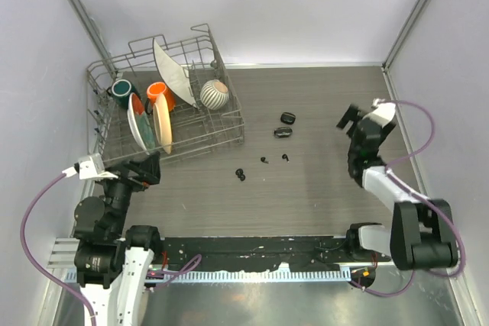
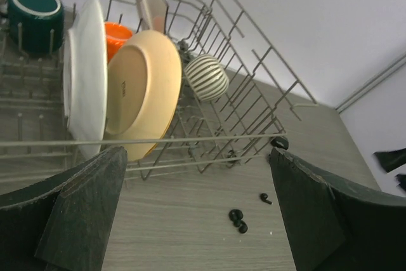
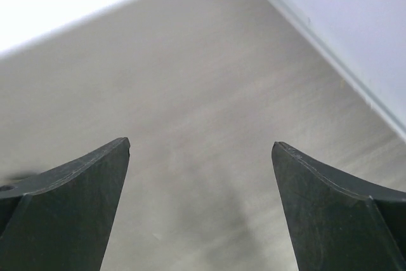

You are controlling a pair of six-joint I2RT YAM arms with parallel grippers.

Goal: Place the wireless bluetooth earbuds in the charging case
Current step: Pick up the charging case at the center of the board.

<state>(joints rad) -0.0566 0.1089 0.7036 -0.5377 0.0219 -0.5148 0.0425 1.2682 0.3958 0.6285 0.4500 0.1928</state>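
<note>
Tiny black earbuds lie loose on the wood table: a touching clump point(image 1: 241, 174), one point(image 1: 264, 160) and another point(image 1: 286, 157). Two black oval cases point(image 1: 288, 118) point(image 1: 283, 133) lie just behind them. My left gripper point(image 1: 147, 167) is open and empty at the near left by the dish rack. In the left wrist view point(image 2: 196, 152) the clump point(image 2: 238, 218) and one earbud point(image 2: 265, 198) lie ahead between the jaws, and a case point(image 2: 280, 143) peeks by the rack corner. My right gripper point(image 1: 350, 118) is open and empty, right of the cases. The right wrist view point(image 3: 200, 144) shows mostly bare table and walls.
A wire dish rack point(image 1: 221, 131) at the back left holds plates, a green mug point(image 1: 121, 89), an orange cup point(image 1: 157, 92) and a striped bowl point(image 1: 215, 94). Grey walls close in the table on the left, back and right.
</note>
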